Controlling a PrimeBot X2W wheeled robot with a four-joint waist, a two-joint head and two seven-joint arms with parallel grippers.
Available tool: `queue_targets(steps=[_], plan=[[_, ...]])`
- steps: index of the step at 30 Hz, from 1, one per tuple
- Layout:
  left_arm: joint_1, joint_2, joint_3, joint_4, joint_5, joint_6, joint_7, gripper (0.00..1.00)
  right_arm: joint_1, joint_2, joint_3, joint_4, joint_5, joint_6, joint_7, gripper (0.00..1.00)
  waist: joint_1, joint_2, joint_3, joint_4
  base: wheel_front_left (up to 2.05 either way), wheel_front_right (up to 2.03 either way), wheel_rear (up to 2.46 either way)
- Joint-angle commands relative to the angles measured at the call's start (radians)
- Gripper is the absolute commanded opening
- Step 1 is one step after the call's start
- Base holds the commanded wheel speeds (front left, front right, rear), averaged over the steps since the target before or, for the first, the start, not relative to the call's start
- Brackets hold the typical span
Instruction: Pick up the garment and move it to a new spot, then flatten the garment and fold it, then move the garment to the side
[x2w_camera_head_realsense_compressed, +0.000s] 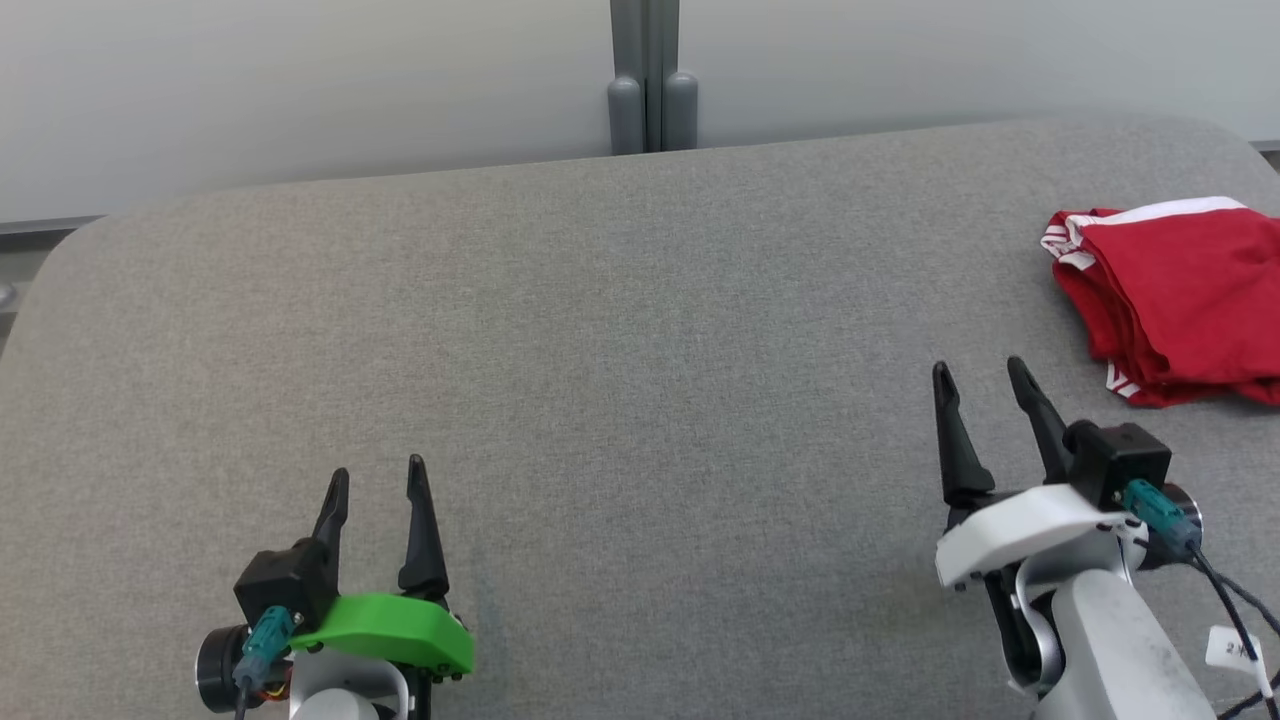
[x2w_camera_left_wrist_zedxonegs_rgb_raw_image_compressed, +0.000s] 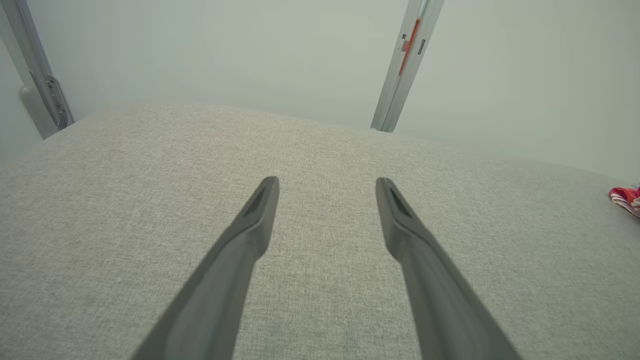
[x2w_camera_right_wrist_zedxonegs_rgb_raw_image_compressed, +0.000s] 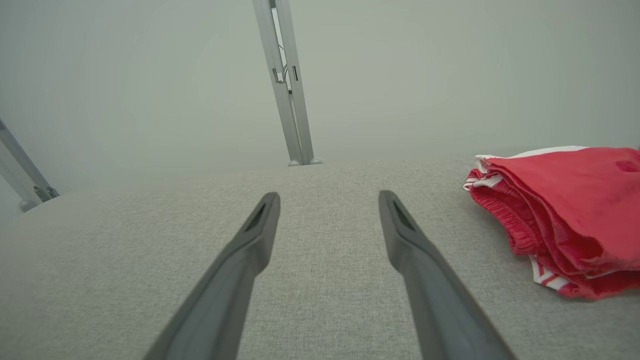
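One folded garment (x2w_camera_head_realsense_compressed: 1190, 290) — stacked edges face left.

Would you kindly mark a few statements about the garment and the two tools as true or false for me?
1. The red garment lies at the right end of the grey surface. True.
2. The left tool is open and empty. True.
3. The right tool is clamped on the garment. False: it is open, holds nothing and sits apart from the garment.
4. The garment is spread flat in one layer. False: it lies bunched in several layers.
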Motion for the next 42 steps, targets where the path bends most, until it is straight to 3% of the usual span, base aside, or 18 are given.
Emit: queue_targets(steps=[1, 15, 42], plan=[[0.015, 0.0, -0.003, -0.003, 0.014, 0.002, -0.003, 1.0, 0.035, -0.001, 0.007, -0.02, 0.013, -0.002, 0.0, 1.0, 0.0, 0.0, -0.016, 0.012, 0.0, 0.0, 0.0], [0.033, -0.003, -0.019, -0.005, 0.035, 0.003, -0.003, 1.0, 0.134, -0.001, 0.039, -0.115, 0.054, -0.002, 0.046, 1.0, 0.0, 0.0, -0.029, 0.008, 0.0, 0.0, 0.0], [0.032, -0.003, -0.01, -0.015, 0.039, 0.012, -0.003, 1.0, 0.14, -0.001, 0.042, -0.134, 0.064, -0.002, 0.062, 1.0, 0.0, 0.0, -0.022, 0.008, 0.0, 0.0, 0.0]])
